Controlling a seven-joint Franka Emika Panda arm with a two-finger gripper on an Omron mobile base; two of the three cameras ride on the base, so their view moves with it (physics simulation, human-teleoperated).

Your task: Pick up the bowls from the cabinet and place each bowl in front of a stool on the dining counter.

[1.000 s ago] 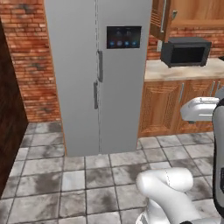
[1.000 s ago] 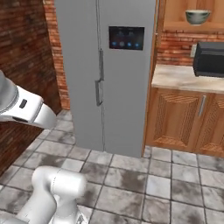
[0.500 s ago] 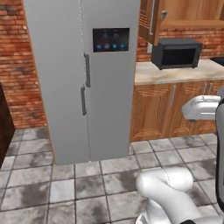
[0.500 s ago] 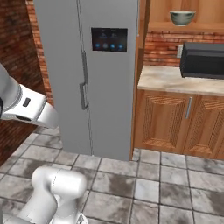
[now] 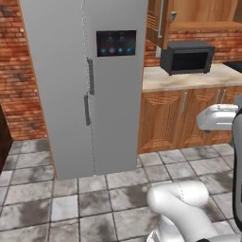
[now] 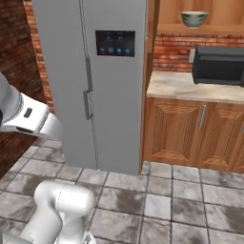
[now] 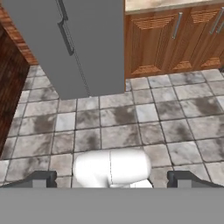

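One grey-green bowl (image 6: 194, 19) sits upright on the shelf of the open wooden cabinet (image 6: 217, 9), high above the black microwave. In the left base view the cabinet (image 5: 201, 12) is at the top right, its door swung open. My gripper (image 7: 112, 180) is open with nothing between its fingertips (image 7: 41, 179), and it looks down at the tiled floor far below the shelf. The stool and the dining counter are out of view.
A tall grey fridge (image 5: 90, 85) stands left of the marbled worktop (image 6: 190, 86) that carries the microwave (image 5: 187, 57). Wooden base cupboards (image 6: 190, 131) with metal handles run below it. A brick wall (image 5: 16, 80) closes the left side. Grey floor tiles (image 7: 131, 118) lie ahead.
The whole picture has slid left as the base moved: the fridge now sits further left, and the cupboards, microwave and cabinet show more fully. The gripper stays open.
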